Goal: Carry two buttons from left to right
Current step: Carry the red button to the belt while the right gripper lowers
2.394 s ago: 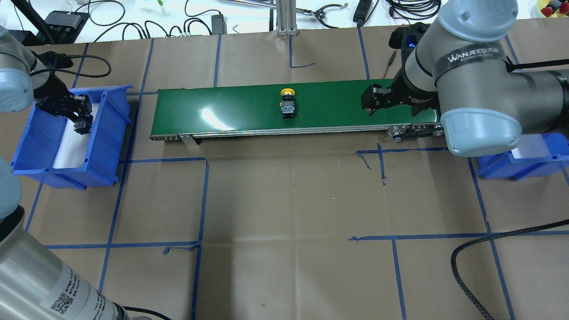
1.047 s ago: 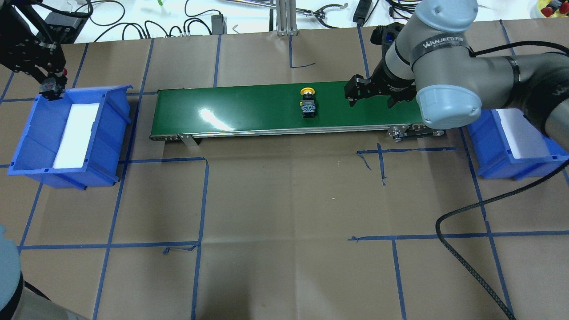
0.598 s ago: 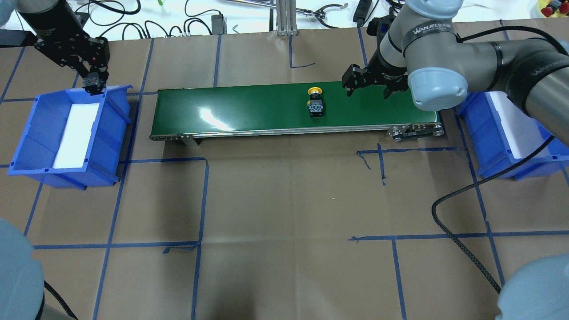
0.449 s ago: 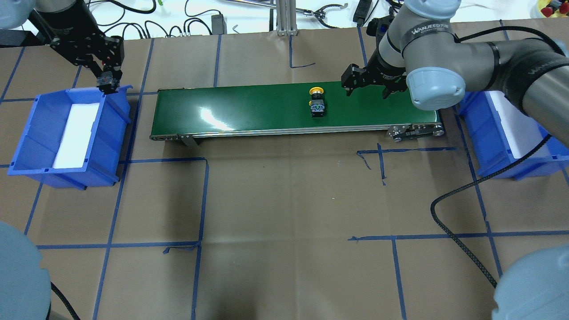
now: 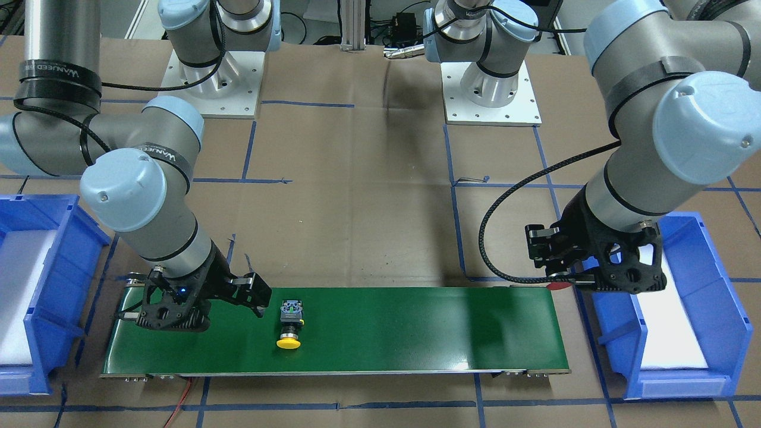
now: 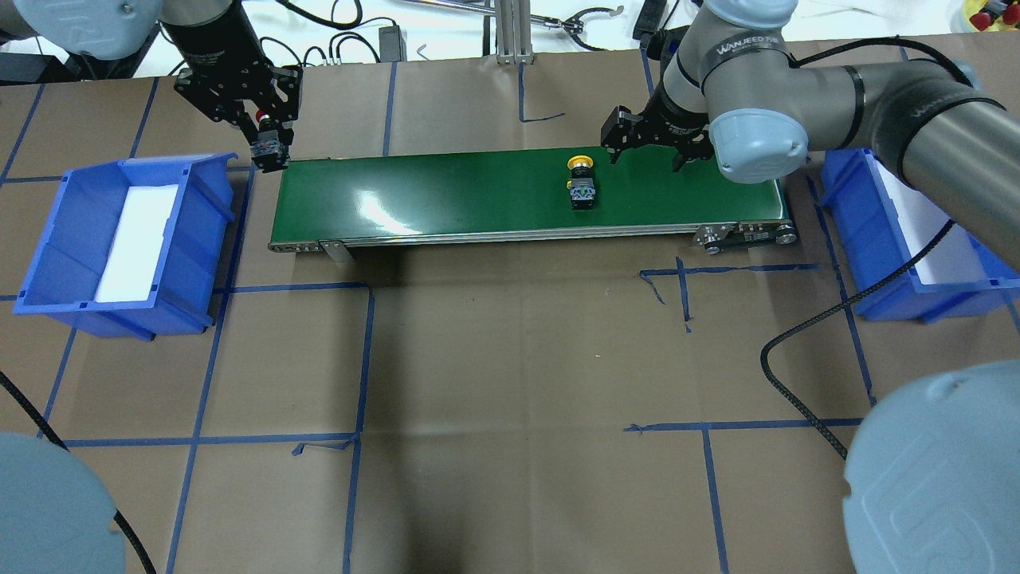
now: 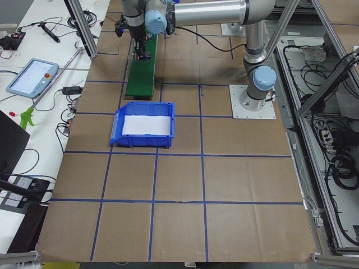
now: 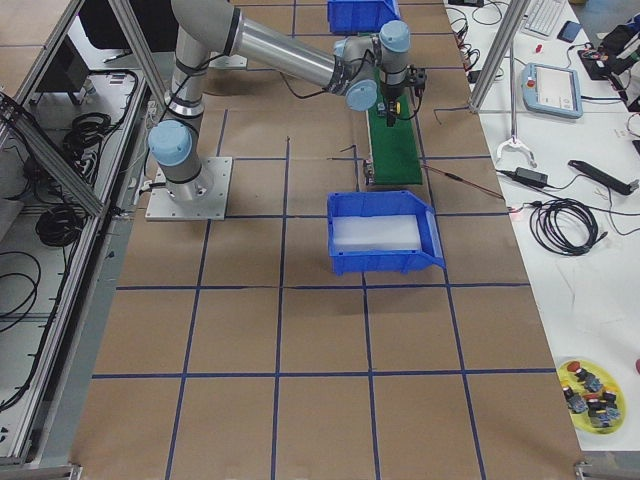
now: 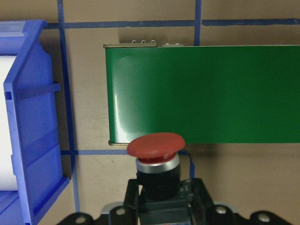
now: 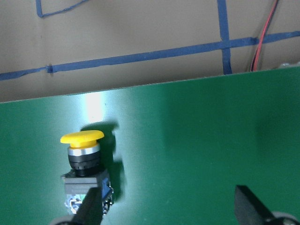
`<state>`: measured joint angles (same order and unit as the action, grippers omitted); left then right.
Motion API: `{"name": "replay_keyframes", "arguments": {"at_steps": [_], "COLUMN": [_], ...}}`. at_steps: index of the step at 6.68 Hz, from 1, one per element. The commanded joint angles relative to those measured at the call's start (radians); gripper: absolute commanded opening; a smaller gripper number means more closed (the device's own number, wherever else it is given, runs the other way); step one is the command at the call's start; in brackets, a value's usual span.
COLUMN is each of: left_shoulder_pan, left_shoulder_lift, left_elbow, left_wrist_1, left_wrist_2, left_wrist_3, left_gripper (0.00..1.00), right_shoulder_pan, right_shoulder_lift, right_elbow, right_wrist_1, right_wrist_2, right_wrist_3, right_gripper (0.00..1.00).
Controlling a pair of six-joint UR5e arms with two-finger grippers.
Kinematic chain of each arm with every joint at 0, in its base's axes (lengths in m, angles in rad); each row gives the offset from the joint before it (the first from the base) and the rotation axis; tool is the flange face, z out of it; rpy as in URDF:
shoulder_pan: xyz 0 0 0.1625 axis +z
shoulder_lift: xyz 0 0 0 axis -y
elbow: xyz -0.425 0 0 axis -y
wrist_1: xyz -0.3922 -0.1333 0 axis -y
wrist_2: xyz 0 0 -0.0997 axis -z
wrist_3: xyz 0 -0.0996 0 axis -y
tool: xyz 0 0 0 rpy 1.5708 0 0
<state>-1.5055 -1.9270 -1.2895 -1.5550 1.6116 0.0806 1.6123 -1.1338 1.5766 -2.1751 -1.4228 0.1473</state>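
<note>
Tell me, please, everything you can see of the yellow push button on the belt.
The yellow push button lies on its side on the green conveyor belt, cap pointing away from the robot. It has a yellow mushroom cap, silvery collar, black cylindrical body and grey contact block. Only the belt touches it; the open right gripper hangs close by, apart.

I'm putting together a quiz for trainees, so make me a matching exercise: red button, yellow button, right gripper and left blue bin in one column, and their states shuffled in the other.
Column one:
1. red button
2. yellow button
3. right gripper
4. left blue bin

Column two:
A. open, hovering over the green belt
B. white pad inside
C. clamped in the left gripper
D. lying on its side on the belt

Pairs: 1-C, 2-D, 3-A, 4-B.
</note>
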Motion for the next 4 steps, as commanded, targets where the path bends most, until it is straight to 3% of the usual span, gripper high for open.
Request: {"name": "replay_keyframes", "arguments": {"at_steps": [1,4], "left_shoulder_pan": [-0.001,0.007], "left_shoulder_lift": [-0.038,-0.082], "left_elbow": [-0.062,-0.186], "left_wrist_1": [0.108,0.326], "left_wrist_2": [-0.001,-0.002], "left_wrist_3": [0.061,0.132], "left_gripper": [0.0,0.0], "right_shoulder_pan": [0.035,0.054], "right_shoulder_lift": [0.038,0.052], "right_elbow": [-0.03,-0.03], "right_wrist_1": [0.0,0.0], "right_wrist_2": [-0.036,-0.064], "right_wrist_3": [0.027,0.047], "right_gripper": [1.0,1.0]}}
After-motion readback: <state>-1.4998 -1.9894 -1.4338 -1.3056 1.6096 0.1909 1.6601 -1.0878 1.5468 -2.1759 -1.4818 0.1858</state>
